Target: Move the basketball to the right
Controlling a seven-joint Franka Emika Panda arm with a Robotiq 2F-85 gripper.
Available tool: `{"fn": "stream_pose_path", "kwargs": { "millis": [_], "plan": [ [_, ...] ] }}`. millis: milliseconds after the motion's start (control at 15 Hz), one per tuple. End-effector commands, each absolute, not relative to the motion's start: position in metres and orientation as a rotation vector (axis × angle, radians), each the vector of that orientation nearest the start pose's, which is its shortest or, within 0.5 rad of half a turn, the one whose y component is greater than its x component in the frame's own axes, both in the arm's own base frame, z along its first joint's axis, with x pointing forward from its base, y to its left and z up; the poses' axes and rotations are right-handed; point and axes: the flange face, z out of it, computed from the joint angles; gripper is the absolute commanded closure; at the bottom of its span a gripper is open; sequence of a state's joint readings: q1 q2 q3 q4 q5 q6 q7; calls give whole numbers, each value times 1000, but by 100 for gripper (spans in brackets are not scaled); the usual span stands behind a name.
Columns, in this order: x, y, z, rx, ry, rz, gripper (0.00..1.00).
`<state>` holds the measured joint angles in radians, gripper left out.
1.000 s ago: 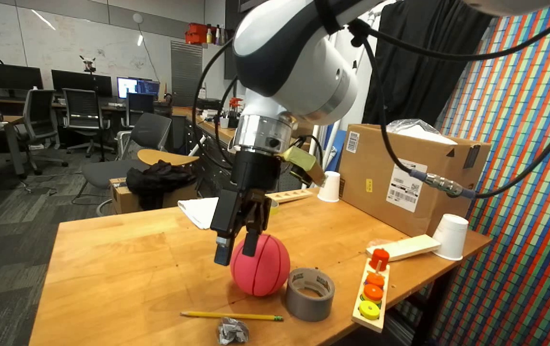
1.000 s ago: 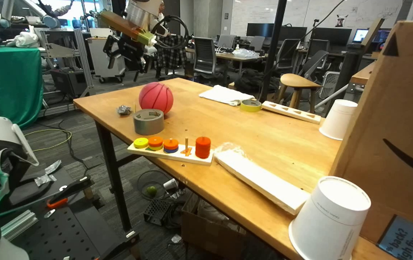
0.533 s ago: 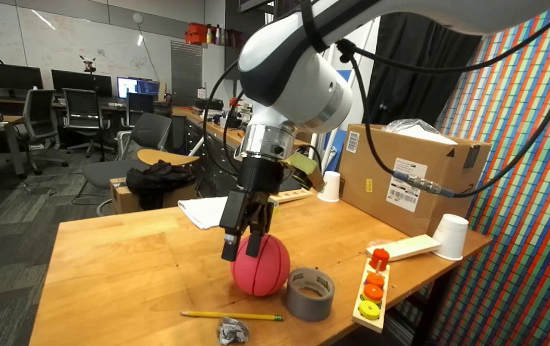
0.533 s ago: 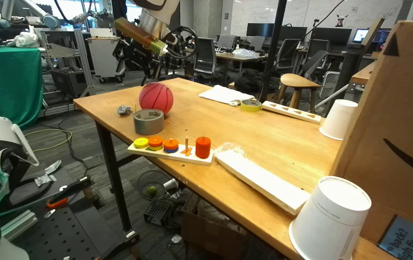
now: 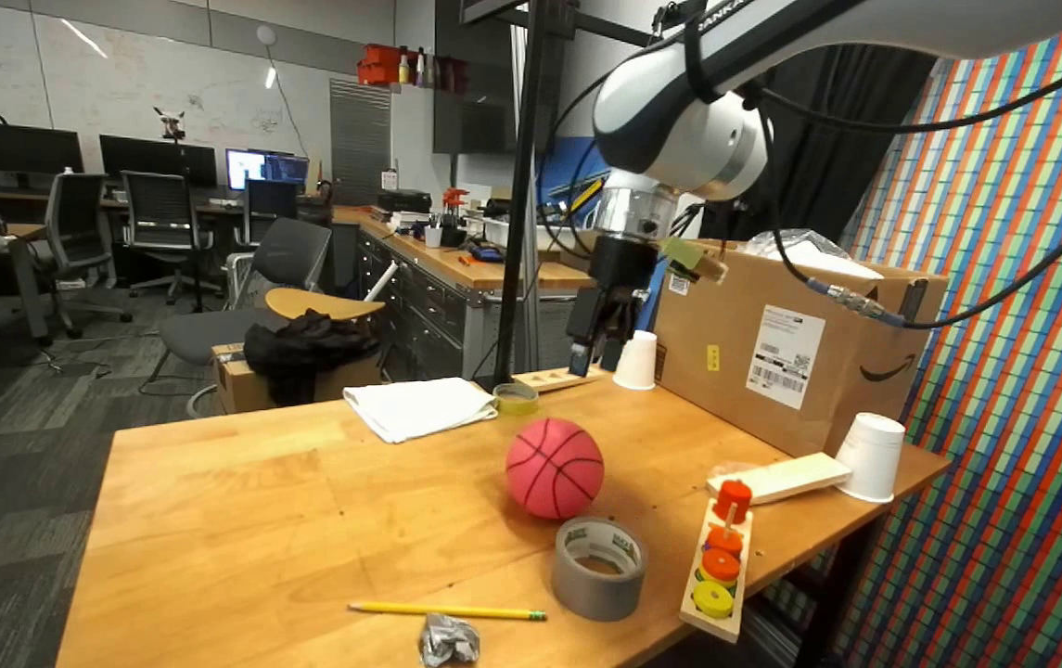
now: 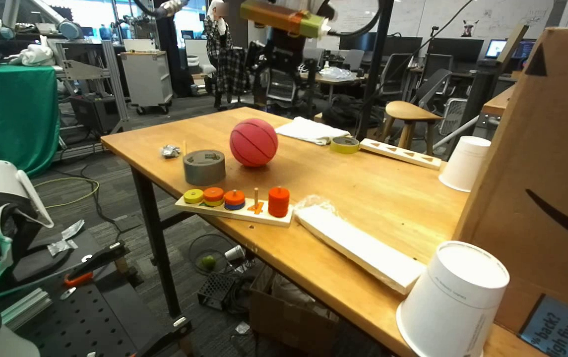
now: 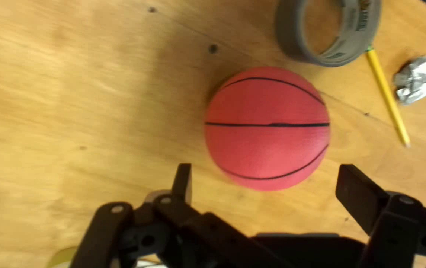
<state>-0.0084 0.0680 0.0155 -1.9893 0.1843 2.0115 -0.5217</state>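
Observation:
The pink-red basketball (image 5: 555, 468) with dark seams rests on the wooden table (image 5: 243, 520), just behind the grey tape roll (image 5: 591, 591). It also shows in an exterior view (image 6: 254, 143), right of the tape roll. In the wrist view the basketball (image 7: 267, 130) lies ahead of the jaws, apart from them. My gripper (image 7: 264, 178) is open and empty, with its fingers wide apart. In an exterior view the gripper (image 5: 594, 360) hangs above the table, higher than the ball and beyond it to the right. Nothing of the ball is hidden in the wrist view.
A yellow pencil (image 5: 447, 610) and crumpled foil (image 5: 449, 640) lie at the near edge. A ring-stacking toy (image 5: 716, 575), wooden block (image 5: 781, 479), white cups (image 5: 867, 459) and a cardboard box (image 5: 790, 353) stand right. A white cloth (image 5: 419, 408) and yellow tape (image 5: 517, 399) lie at the back.
The ball has rolled rightward in both exterior views, and its seams face differently. My gripper has moved right and up, away from beside the ball. The tape roll has not moved.

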Motion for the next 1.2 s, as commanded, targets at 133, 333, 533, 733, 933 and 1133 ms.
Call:
{"fn": "stream_pose_path", "kwargs": {
  "millis": [133, 333, 533, 733, 933, 1133],
  "plan": [
    [534, -26, 519, -3007, -589, -272, 0],
    [508, 22, 522, -2945, -682, -212, 0],
    [481, 77, 495, -2933, -805, -30, 0],
    [463, 103, 464, -3001, -898, 184, 0],
    [455, 99, 441, -3053, -918, 374, 0],
    [452, 87, 428, -3068, -922, 508, 0]
  ]
}}
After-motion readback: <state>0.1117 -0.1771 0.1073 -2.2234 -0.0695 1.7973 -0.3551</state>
